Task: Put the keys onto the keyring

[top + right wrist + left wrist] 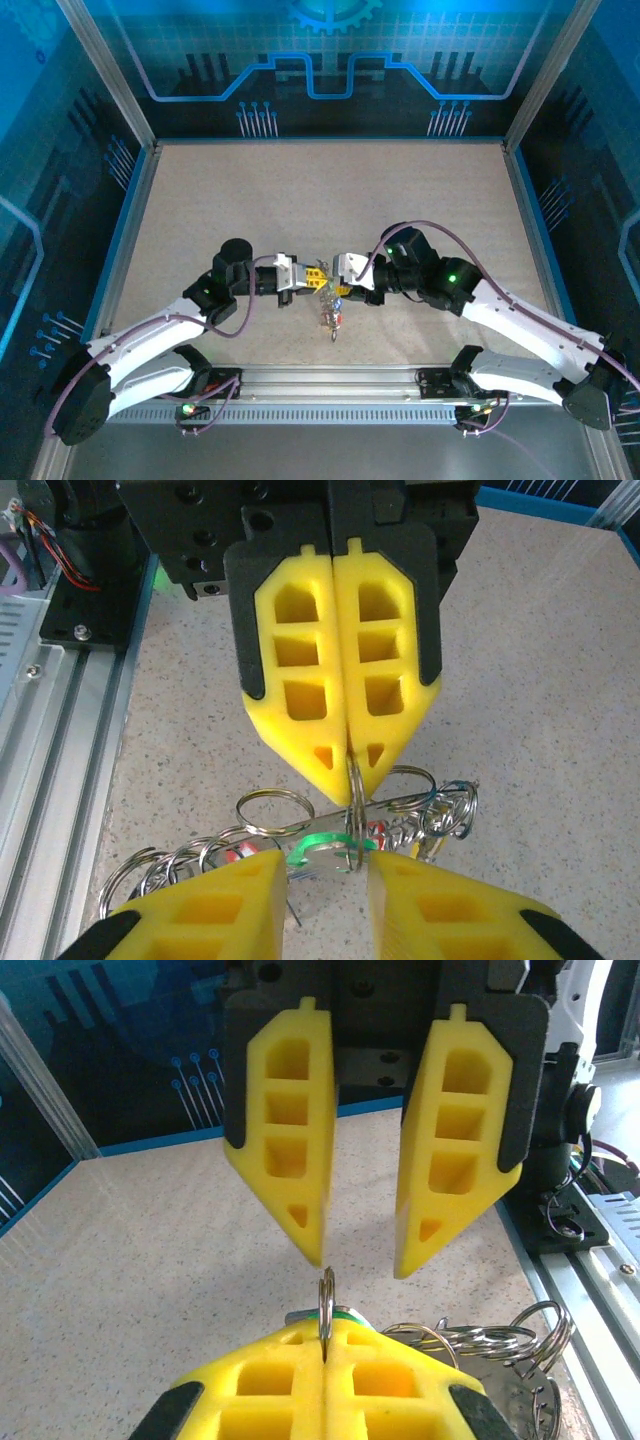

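Fully pinched shut: left gripper [350,792], clamping a thin silvery metal ring [326,1305], upright and edge-on. Partly open: right gripper [362,1265], yellow fingers [440,910] either side of that ring, not touching it. The bunch of small silvery keys [300,830] with green tag [318,845], red and blue tags and split rings sits just under both grippers, over the speckled beige table [300,200] near the front rail. Can't tell which loop is the big keyring.
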Motion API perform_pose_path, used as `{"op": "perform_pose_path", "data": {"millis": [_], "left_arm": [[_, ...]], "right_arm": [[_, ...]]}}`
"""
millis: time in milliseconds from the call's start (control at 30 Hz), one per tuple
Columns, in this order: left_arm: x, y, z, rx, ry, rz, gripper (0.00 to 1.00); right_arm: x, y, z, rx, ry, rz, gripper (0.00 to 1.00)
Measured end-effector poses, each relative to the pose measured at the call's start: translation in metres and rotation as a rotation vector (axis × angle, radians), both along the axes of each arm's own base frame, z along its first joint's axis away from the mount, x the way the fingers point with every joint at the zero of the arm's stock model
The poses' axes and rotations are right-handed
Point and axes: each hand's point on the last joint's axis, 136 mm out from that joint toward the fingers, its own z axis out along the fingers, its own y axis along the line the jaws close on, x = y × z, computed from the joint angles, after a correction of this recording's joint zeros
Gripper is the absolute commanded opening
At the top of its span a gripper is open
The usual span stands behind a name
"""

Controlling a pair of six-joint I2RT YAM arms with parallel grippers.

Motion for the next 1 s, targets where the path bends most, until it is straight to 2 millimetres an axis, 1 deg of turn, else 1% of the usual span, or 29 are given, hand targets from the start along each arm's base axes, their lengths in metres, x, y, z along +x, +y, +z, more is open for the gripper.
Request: {"op": "perform_pose_path", "data": {"millis": [33,67,133,167,200,500,700,833,1000], "left_arm": [[-0.001,0.000,0.000,-0.001,0.001,-0.004,0.00],[-0.001,0.000,0.000,-0.002,-0.001,-0.005,0.00],[-0.001,0.000,0.003,-0.011,-0.013,-0.005,0.00],[-0.001,0.000,0.003,-0.014,-0.017,-0.006,0.00],[-0.002,0.000,0.004,-0.015,-0.017,-0.008,0.00],[-0.002,0.002,0.004,-0.043,-0.025,-0.001,0.00],[-0.002,0.003,0.005,-0.058,-0.014,0.002,0.00],[-0.002,0.003,0.008,-0.077,-0.014,0.004,0.00],[-0.003,0.002,0.011,-0.091,-0.017,-0.008,0.00]], "right_arm": [[0.000,0.001,0.001,0.007,0.001,0.001,0.26],[0.001,0.001,0.002,0.011,0.000,0.000,0.21],[0.003,0.003,0.002,0.018,0.005,-0.002,0.06],[0.004,0.003,0.001,0.018,0.006,-0.002,0.02],[0.005,0.003,0.001,0.019,0.013,-0.007,0.00],[0.006,0.004,0.000,0.032,0.037,-0.009,0.00],[0.010,-0.001,-0.011,0.037,0.064,-0.027,0.00],[0.011,-0.002,-0.012,0.053,0.070,-0.026,0.00],[0.008,-0.001,-0.011,0.074,0.080,-0.006,0.00]]}}
